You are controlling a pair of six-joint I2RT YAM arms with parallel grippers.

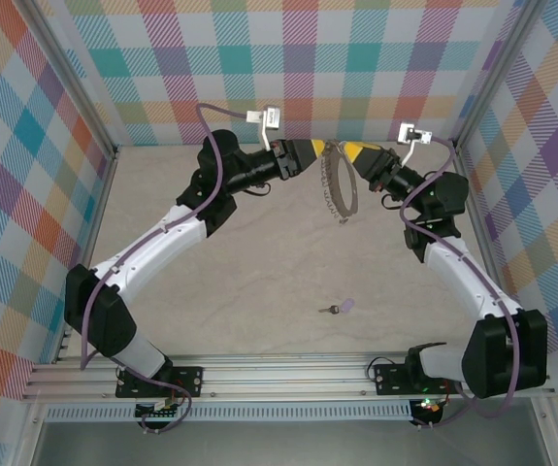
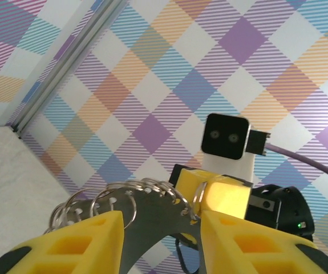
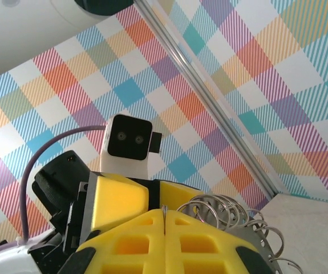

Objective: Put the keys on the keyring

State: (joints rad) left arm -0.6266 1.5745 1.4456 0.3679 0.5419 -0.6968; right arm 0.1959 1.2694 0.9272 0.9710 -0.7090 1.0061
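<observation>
The keyring [image 1: 342,189], a curved metal band hung with several small split rings, is held up off the table near the back wall between both grippers. My right gripper [image 1: 351,155] is shut, its yellow pads [image 3: 164,220] pinching one thin split ring at the top. My left gripper [image 1: 321,149] faces it from the left. Its fingers [image 2: 161,220] stand apart on either side of the keyring [image 2: 144,205] band, with a sliver of gap at the left finger. The key [image 1: 339,307], dark head and short blade with a lilac tag, lies on the table well in front of both grippers.
Checked walls close the workspace at the back and sides, with metal posts [image 1: 114,146] at the corners. A metal rail [image 1: 288,374] runs along the near edge by the arm bases. The right wrist camera [image 2: 227,136] sits to the right of the keyring.
</observation>
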